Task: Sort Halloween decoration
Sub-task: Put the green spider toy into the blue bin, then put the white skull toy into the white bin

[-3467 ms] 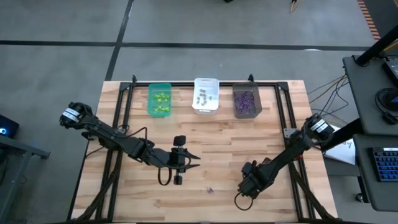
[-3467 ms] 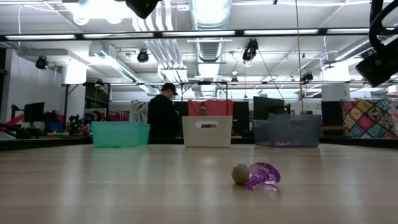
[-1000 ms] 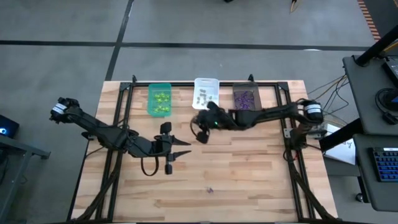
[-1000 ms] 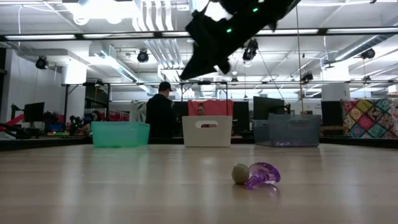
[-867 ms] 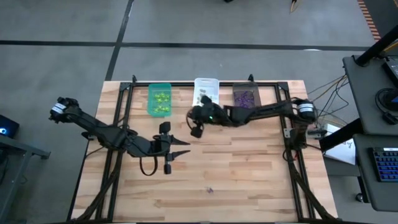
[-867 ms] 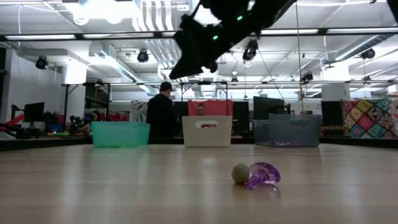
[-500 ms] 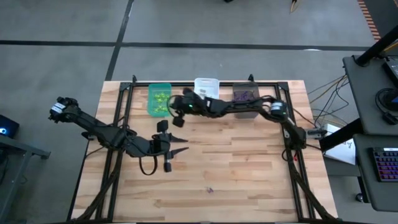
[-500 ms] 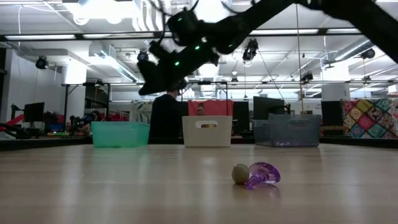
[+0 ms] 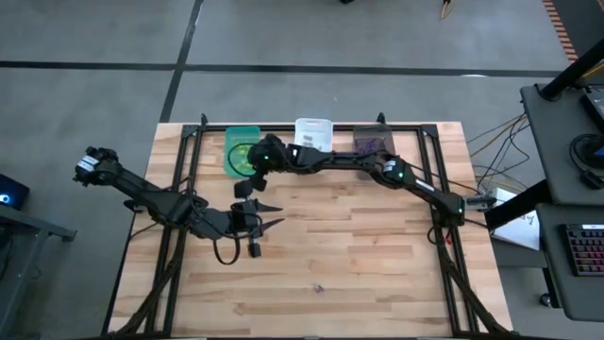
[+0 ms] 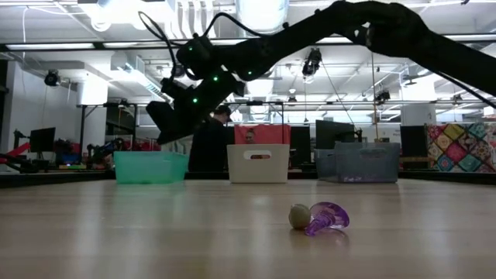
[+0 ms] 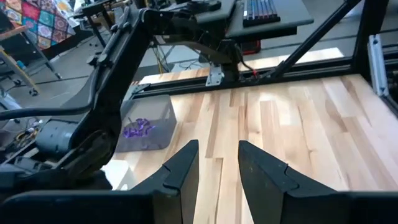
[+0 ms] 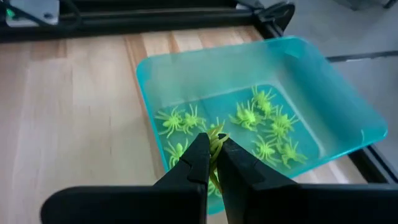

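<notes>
Right arm carrying a yellow-green spider to the green bin; sorting nearly done.

At ten o'clock the green bin holds yellow-green spiders; the white bin and grey bin are filled too. The right gripper, over the green bin's near wall, pinches a spider not yet dropped. The left gripper waits, fingers apart. One purple piece remains at six o'clock.
</notes>
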`<state>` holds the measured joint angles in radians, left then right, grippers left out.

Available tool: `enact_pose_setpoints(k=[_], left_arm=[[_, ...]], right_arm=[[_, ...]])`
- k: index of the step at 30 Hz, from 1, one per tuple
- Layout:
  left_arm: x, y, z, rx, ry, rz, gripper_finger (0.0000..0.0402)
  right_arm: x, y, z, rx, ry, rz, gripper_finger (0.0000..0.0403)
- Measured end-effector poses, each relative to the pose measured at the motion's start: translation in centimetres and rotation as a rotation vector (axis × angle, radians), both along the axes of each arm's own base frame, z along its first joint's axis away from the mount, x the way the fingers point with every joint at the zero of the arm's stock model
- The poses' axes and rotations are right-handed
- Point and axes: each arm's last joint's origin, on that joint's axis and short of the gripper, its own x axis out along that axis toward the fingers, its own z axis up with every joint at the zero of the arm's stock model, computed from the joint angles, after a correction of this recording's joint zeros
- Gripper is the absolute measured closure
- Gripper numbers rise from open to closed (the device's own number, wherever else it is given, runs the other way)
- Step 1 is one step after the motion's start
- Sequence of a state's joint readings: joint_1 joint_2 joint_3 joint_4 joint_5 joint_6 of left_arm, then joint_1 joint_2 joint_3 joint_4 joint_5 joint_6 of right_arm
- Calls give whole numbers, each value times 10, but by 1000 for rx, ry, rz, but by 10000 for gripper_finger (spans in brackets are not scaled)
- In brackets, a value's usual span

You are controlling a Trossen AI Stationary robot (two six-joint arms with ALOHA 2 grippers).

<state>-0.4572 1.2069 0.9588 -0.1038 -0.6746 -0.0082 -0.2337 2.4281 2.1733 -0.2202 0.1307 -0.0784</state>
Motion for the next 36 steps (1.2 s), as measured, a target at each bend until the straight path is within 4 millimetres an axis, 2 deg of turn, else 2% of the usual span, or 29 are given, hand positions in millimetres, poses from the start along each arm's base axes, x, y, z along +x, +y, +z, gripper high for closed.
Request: enact_pose_setpoints(k=[18,21,31,34,36], left_arm=[[-8,4,7,5,-10,15,306],[-8,4,7,4,-12,15,306],[-9,5,8,7,-12,14,306],[-10,5,7,5,-7,14,306],[-12,5,7,-2,-1,14,306]], right_arm=[[3,-2,-5,44,-7,44,387],[3,-4,-5,54,-9,49,367],[0,-11,-5,91,-15,12,264],[-4,-10,3,95,16,13,249],[-9,-8,16,97,32,16,246]])
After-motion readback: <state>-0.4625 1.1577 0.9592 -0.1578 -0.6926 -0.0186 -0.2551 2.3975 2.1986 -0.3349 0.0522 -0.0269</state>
